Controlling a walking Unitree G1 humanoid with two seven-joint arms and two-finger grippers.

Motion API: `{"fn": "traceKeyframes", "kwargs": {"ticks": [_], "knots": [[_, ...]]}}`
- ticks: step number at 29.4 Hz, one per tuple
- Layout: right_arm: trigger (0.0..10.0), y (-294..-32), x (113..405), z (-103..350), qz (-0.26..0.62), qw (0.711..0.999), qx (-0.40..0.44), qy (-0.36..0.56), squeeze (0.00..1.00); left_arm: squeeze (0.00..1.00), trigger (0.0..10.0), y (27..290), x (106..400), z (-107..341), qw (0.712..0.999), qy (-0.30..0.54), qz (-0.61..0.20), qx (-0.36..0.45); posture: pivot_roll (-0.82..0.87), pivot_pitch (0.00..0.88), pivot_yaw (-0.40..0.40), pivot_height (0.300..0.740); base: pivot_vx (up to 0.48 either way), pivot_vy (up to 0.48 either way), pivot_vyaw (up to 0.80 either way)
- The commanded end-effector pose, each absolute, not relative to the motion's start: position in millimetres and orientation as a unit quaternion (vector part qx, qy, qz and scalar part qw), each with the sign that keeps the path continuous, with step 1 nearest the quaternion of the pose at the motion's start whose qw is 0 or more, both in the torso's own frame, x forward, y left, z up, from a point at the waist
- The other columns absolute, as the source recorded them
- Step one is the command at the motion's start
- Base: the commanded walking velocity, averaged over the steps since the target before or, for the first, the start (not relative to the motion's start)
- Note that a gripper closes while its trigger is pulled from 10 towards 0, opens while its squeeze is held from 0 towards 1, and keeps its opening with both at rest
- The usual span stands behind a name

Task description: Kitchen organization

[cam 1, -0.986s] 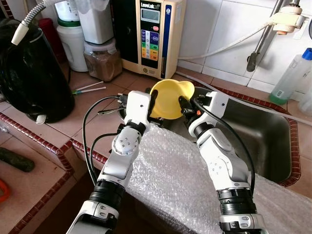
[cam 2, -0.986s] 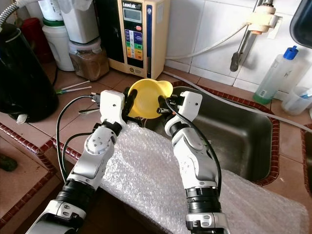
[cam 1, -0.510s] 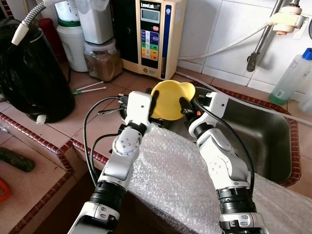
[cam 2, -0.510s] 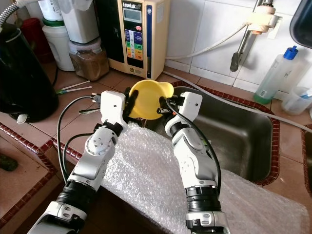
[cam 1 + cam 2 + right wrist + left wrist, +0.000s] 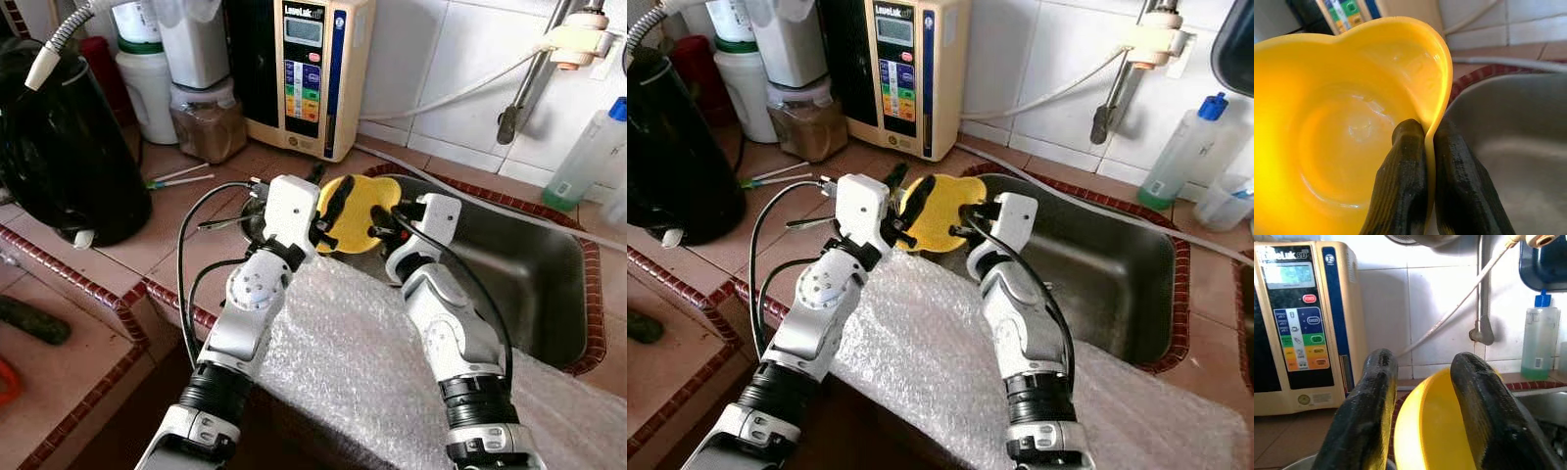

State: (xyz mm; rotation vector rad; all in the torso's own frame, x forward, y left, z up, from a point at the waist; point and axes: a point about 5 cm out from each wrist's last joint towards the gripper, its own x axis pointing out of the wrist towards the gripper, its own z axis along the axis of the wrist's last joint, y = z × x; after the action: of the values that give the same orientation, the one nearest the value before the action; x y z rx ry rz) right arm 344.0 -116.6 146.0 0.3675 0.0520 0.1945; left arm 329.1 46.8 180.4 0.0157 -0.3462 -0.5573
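- Two grippers met at a yellow bowl (image 5: pixel 355 211), held up on edge over the left end of the steel sink (image 5: pixel 529 279).
- The right gripper (image 5: pixel 1424 147) pinched the bowl's rim, one finger inside and one outside.
- The left gripper (image 5: pixel 1422 396) had its fingers spread, the bowl's opposite rim standing between them.
- Bubble wrap (image 5: pixel 358 367) lay over the counter (image 5: pixel 147 240) edge under both arms.
- A water ionizer (image 5: pixel 299 73) stood at the far wall, a black kettle (image 5: pixel 59 157) far left.
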Motion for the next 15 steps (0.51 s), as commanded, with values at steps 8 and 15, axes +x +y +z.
{"fn": "traceKeyframes", "kwargs": {"ticks": [8,15], "knots": [[0.0,-136,354,153,0.045,0.989,0.142,-0.001,0.00,1.00,10.0,53,326,186,0.938,-0.163,-0.304,0.025,0.06,0.000,-0.004,0.740,0.000,0.000,0.00],[0.0,-158,358,153,-0.016,0.995,0.094,-0.013,0.00,1.00,10.0,58,316,182,0.938,-0.153,-0.308,0.030,0.06,0.000,-0.006,0.740,0.000,0.000,0.00]]}}
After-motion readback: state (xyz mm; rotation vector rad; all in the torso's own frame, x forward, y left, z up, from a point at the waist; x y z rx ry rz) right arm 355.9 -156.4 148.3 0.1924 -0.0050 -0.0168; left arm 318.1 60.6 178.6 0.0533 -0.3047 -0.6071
